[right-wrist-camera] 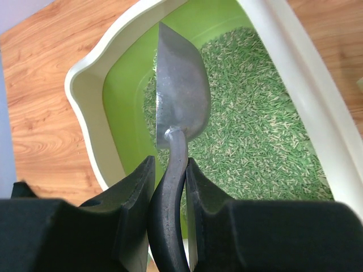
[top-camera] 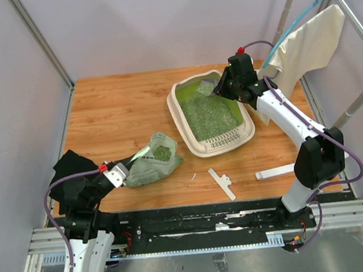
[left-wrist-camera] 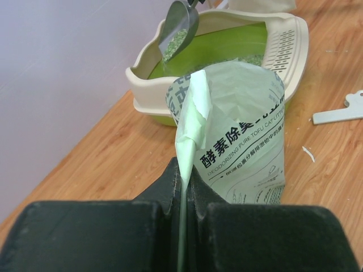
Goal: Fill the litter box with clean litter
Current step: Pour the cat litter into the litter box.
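Two arms worked well apart over the wooden table (top-camera: 114, 110). Largest on it was the litter box (top-camera: 189, 149), sitting just right of centre, toward the back, with its grated end toward the robot. The printed bag (top-camera: 152, 162) stood at the near left, mouth open. The left gripper (left-wrist-camera: 184, 177) was clenched on a flap of the bag's top edge and held it up. The right gripper (right-wrist-camera: 170, 170) was clamped round the dark handle of the metal scoop (right-wrist-camera: 181, 90), which hung over the tray's far corner with its bowl tipped downward. Two white plastic strips (top-camera: 222, 183) lay on the boards near the front. Smallest of all, the clean litter (top-camera: 208, 113) covered part of the green floor, thinly at the far corner. More showed inside the bag and at the scoop's lip.

The likeliest fault, I judged, was granules spilling over the rim, because the scoop hung close to the tray's corner wall. A slackened left grip could also let the bag slump and spill across the table.

The left arm sat low and folded near its base, wrist pointing right at the bag. The right arm reached forward, elbow raised, forearm running up-left, wrist angled down into the tray.
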You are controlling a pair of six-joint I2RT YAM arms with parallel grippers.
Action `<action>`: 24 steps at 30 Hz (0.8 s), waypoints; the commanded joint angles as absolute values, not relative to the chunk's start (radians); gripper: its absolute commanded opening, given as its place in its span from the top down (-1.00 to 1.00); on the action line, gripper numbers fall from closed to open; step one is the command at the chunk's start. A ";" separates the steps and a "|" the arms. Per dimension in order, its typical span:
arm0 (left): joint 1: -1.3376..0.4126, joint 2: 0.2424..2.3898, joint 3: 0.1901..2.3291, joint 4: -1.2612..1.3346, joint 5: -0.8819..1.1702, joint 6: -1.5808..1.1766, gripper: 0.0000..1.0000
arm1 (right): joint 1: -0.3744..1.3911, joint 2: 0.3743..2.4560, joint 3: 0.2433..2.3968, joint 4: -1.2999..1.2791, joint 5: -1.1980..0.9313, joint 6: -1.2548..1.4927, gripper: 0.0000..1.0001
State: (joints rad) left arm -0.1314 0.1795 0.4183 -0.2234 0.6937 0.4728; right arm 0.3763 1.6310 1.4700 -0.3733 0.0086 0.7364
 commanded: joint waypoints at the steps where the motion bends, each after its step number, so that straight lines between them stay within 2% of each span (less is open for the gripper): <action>1: -0.132 0.158 0.486 -0.162 0.705 0.500 0.99 | 0.363 1.611 1.513 -0.352 0.105 0.697 0.99; 11: -0.132 0.155 0.483 -0.162 0.699 0.502 0.99 | 0.345 1.516 1.443 -0.379 0.234 0.610 0.99; 24: -0.132 0.178 0.485 -0.135 0.701 0.503 0.99 | 0.347 1.312 1.274 -0.464 0.230 0.556 0.98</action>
State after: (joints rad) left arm -0.1314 0.1799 0.4286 -0.2466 0.7006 0.4793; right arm 0.3660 1.3766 1.3064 -0.4404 0.2096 0.5842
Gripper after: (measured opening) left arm 0.039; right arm 0.254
